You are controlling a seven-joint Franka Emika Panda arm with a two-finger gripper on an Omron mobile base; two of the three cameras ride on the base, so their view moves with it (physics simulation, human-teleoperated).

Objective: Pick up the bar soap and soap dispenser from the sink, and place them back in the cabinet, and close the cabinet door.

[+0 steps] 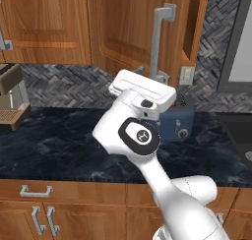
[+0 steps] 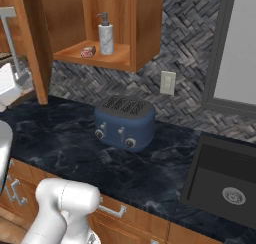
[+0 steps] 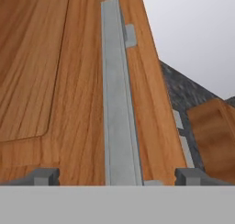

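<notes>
The cabinet (image 2: 142,28) stands open with the cabinet door (image 2: 31,43) swung out to the left. On its shelf the soap dispenser (image 2: 105,34), white with a dark pump, stands upright, and the pinkish bar soap (image 2: 88,51) lies just left of it. My gripper (image 3: 119,177) is open, close in front of the door's face. The vertical silver bar handle (image 3: 120,94) runs up between the two fingertips (image 3: 46,176), and nothing is held. From the left base view the white hand (image 1: 142,89) sits just below that handle (image 1: 157,42). The black sink (image 2: 225,180) lies at the right.
A blue toaster (image 2: 124,123) stands on the dark marble counter (image 2: 65,148) under the cabinet. A coffee machine (image 1: 10,94) is at the far left. A wall outlet (image 2: 167,83) and a grey-framed window (image 2: 235,53) are to the right. Drawers and base cabinets (image 1: 37,209) run below.
</notes>
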